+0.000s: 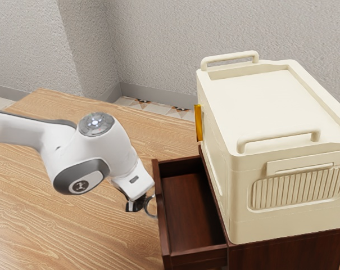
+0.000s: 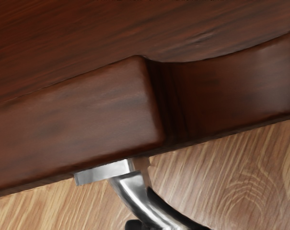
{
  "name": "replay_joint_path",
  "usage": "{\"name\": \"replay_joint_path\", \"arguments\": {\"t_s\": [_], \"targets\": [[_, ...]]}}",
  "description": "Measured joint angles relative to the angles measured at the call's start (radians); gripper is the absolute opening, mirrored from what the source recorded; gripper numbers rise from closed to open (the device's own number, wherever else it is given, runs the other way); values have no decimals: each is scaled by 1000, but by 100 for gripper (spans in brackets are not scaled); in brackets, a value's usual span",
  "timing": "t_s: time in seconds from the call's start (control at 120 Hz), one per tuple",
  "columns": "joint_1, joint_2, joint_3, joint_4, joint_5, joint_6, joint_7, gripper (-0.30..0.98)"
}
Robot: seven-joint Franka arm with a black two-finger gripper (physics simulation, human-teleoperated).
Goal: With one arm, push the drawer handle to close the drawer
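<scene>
1 pincer point(image 1: 135, 206) at the handle point(image 1: 150, 207), outside the drawer's edge point(image 1: 163, 225).

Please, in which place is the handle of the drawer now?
The metal handle is on the front of the open drawer, facing the exterior view's left, beside the pincer.

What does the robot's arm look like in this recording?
The arm is white with rounded segments, a grey ring-shaped cover around a dark round badge, and a silvery round cap at one joint. The gripper is black.
</scene>
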Motion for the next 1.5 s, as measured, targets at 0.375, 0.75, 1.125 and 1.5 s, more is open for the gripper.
{"name": "replay_joint_path", "arguments": {"t_s": [0.375, 0.75, 1.125, 1.5], "targets": [[-45, 47, -13, 48, 16, 8, -24, -10], [-56, 129, -29, 164, 24, 2, -34, -10], [-43, 234, -77, 308, 30, 10, -45, -10], [-31, 206, -111, 298, 38, 32, -77, -10]]}}
